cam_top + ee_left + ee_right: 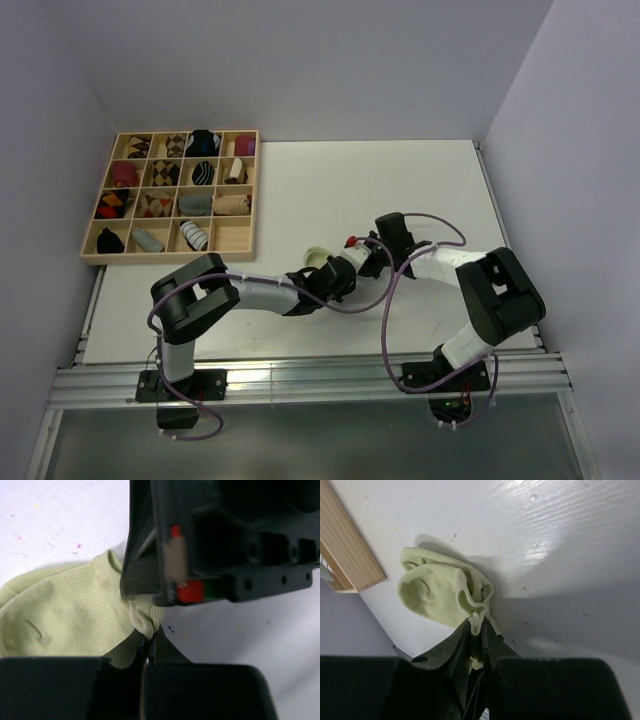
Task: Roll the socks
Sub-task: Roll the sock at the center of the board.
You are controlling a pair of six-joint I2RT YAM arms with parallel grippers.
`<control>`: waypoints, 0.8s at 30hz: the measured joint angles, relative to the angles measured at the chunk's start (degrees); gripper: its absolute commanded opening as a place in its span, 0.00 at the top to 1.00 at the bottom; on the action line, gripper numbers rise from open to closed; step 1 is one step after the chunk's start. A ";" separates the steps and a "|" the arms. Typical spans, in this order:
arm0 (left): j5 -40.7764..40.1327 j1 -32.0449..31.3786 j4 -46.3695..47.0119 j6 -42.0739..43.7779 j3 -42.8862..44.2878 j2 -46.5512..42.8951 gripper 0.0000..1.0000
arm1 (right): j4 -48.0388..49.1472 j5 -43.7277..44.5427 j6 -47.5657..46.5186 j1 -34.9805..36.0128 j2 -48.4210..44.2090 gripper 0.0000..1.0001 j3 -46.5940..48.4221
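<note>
Left hand [150, 639], right hand [478, 626] pinch one sock [435, 592].

Left hand [334, 268], right hand [352, 252] meeting — pale sock [317, 257], wooden tray [170, 256].

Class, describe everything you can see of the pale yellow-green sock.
The pale yellow-green sock is small and plain, of soft, finely ribbed knit with no pattern. It lies crumpled and partly folded on the white table, near a corner of the wooden tray. One edge is bunched into a tight pucker, pinched there by both the left gripper and the right gripper.
</note>
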 measured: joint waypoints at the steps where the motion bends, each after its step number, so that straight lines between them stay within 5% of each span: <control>1: 0.96 0.26 -0.24 -0.66 0.00 -0.33 0.99 | -0.22 0.00 -0.07 0.00 -0.46 0.77 0.00; 10: 14.25 7.48 -1.27 -11.47 -2.08 -4.98 1.00 | -2.89 3.10 -1.88 0.00 -7.96 0.49 0.59; 13: 18.93 10.97 -1.27 -15.54 -3.21 -5.05 1.00 | -3.26 4.79 -2.56 0.00 -10.38 0.49 1.27; 24: 33.11 19.52 4.35 -28.98 -8.04 -4.39 0.99 | 0.85 5.49 -2.99 1.09 -11.17 0.79 0.70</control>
